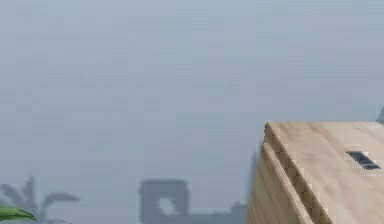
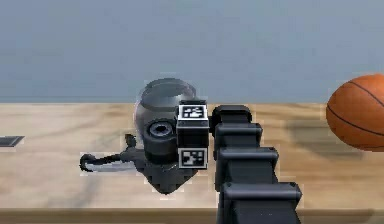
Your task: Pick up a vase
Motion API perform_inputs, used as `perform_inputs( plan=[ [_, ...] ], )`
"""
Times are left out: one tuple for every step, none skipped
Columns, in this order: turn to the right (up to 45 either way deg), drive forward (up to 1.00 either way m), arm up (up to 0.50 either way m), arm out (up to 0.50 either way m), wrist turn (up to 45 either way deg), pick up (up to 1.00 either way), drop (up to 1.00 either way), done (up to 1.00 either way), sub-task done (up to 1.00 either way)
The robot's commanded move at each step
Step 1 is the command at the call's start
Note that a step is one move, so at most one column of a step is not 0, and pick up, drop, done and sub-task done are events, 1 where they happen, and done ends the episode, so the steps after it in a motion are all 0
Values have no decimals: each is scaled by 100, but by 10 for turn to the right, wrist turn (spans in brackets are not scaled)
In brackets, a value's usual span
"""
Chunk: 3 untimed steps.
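In the forward view a plain grey-blue wall [image 1: 150,80] takes up most of the scene; at the lower right stands the corner of a light wooden bench [image 1: 300,170], its plank top and near side both showing; on that top, near the view's right edge, lies a small flat dark rectangular thing [image 1: 362,160], too small to name; at the bottom left corner a green leaf tip [image 1: 14,213] pokes in. In the arm side view the same light wooden bench [image 2: 60,170] runs across the whole width, with the grey-blue wall behind it; the dark segmented arm [image 2: 250,170] rises from the bottom edge just right of the middle and ends at two white squares with black marks [image 2: 192,112]; left of them sits the gripper [image 2: 92,162], its dark body leading to thin fingers that reach toward the view's left, low over the bench top; right behind the gripper's body stands the vase [image 2: 160,98], a rounded, glassy grey vessel, upright on the bench; whether anything is inside it cannot be told; how the gripper's fingers are set cannot be told, nor whether it holds anything or touches the vase; well apart to the right an orange basketball [image 2: 358,110] rests on the bench at the view's edge; at the far left edge lies a small flat dark thing [image 2: 10,141].
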Motion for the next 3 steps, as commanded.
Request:
perform_inputs(
  plan=[
    [0, 0, 0, 0, 360, 0, 0, 0, 0],
    [0, 0, 0, 0, 0, 100, 0, 0, 0],
    [0, 0, 0, 0, 0, 0, 0, 100, 0]
  ],
)
